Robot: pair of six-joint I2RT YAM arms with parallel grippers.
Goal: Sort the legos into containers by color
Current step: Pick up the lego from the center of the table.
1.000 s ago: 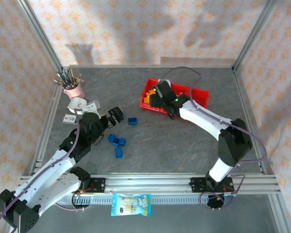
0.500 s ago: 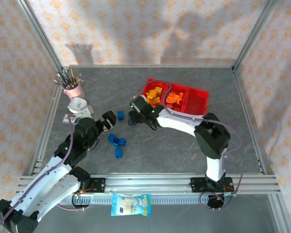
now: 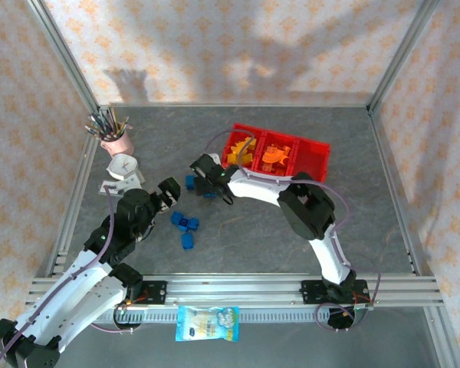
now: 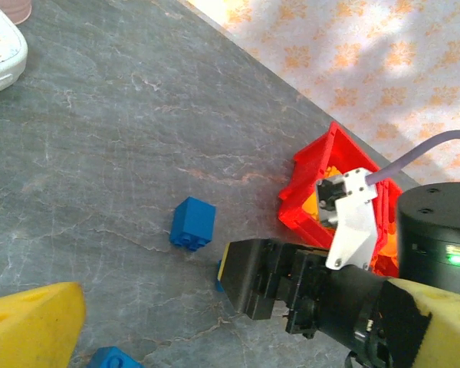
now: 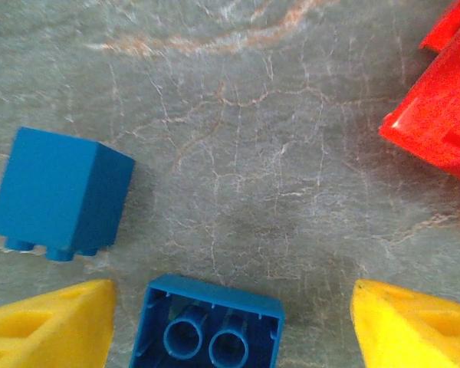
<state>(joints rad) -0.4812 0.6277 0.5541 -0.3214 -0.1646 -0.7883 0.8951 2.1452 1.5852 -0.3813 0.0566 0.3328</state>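
Note:
The red tray (image 3: 316, 156) stands at the back right, with yellow bricks (image 3: 238, 154) in its left compartment and orange ones (image 3: 277, 155) in the middle one. My right gripper (image 5: 231, 331) is open and low over the table, its yellow fingers (image 5: 55, 328) on either side of an upside-down blue brick (image 5: 211, 328). A blue cube (image 5: 59, 192) lies just beyond it, and the cube (image 4: 192, 224) also appears in the left wrist view. My left gripper (image 3: 169, 192) hovers open beside a cluster of blue bricks (image 3: 185, 225).
A pink pen cup (image 3: 116, 142) stands at the back left with a white device (image 3: 123, 164) and a small card (image 3: 110, 187) in front of it. A snack packet (image 3: 207, 323) lies on the front rail. The tray corner (image 5: 437, 115) is close to my right gripper.
My right arm has swung left from over the tray and come down to the blue bricks near the table's middle. My left gripper has drawn back slightly toward the left.

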